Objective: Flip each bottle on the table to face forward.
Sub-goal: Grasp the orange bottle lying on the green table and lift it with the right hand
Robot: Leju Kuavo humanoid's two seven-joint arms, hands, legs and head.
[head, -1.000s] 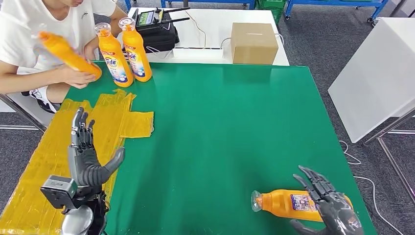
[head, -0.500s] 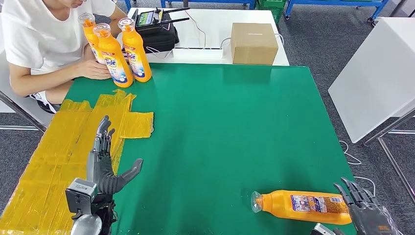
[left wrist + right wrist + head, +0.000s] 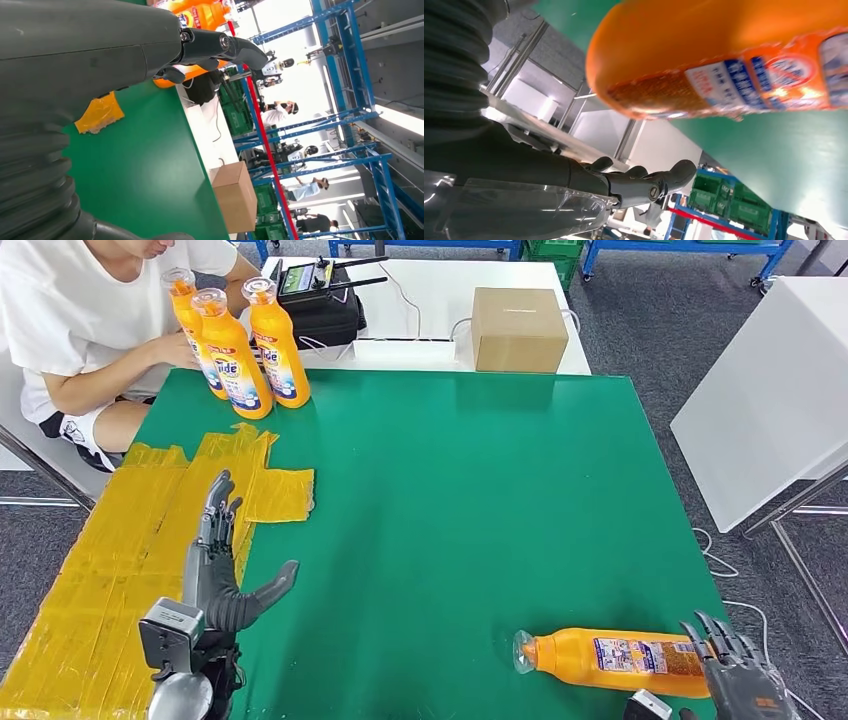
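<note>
Fingers of both hands spread, released; right hand beside the lying bottle.

Right hand: one second ago its fingers lay over the base end of the lying bottle at the table's 5 o'clock corner; it is now off the bottle, moved toward 3 o'clock, fingers spread, just beside the base.

Left hand: shifted toward 3 o'clock, still raised above the yellow tape, fingers extended, thumb out.

Person at 11 o'clock: the third bottle, previously held tilted in the hands, now stands upright behind the other two.
</note>
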